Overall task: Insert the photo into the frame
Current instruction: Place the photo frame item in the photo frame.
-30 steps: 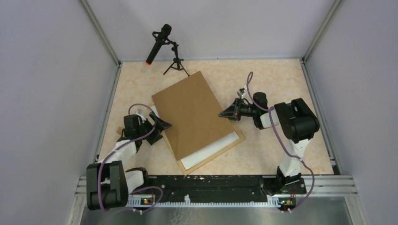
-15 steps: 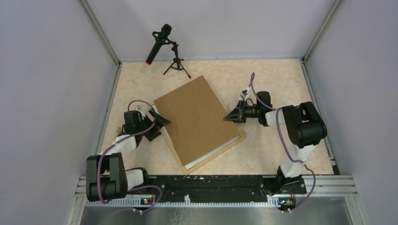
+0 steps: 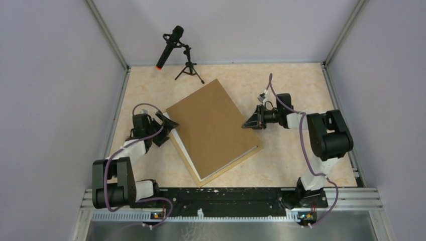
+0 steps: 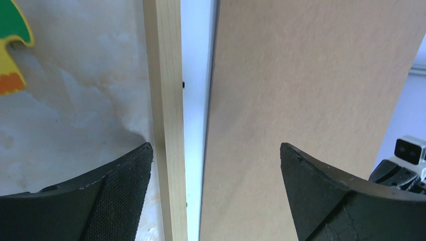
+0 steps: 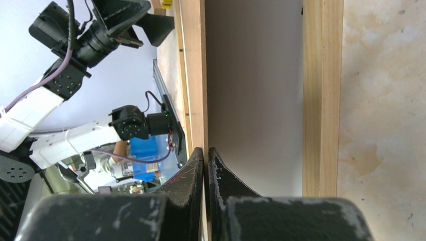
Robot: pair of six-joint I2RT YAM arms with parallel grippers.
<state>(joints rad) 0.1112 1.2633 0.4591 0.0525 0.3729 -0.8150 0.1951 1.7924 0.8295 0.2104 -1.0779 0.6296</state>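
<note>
The light wood frame (image 3: 232, 166) lies askew in the middle of the table, and the photo is hidden. A plain brown backing board (image 3: 213, 125) covers almost all of it. My right gripper (image 3: 245, 125) is shut on the board's right edge (image 5: 193, 75), with a frame rail (image 5: 321, 90) beside it. My left gripper (image 3: 170, 128) stands open at the frame's left side, its jaws either side of the rail (image 4: 166, 125), a thin white strip (image 4: 196, 100) and the board's edge (image 4: 301, 100). Nothing is gripped between them.
A black microphone with an orange tip (image 3: 173, 47) stands on a small tripod at the back left. A green, yellow and orange flat shape (image 4: 12, 40) lies on the table left of the frame. Grey walls enclose three sides of the table.
My right gripper has drawn back to the right with the board, which now covers more of the white strip at the frame's front. The left gripper has shifted slightly left.
</note>
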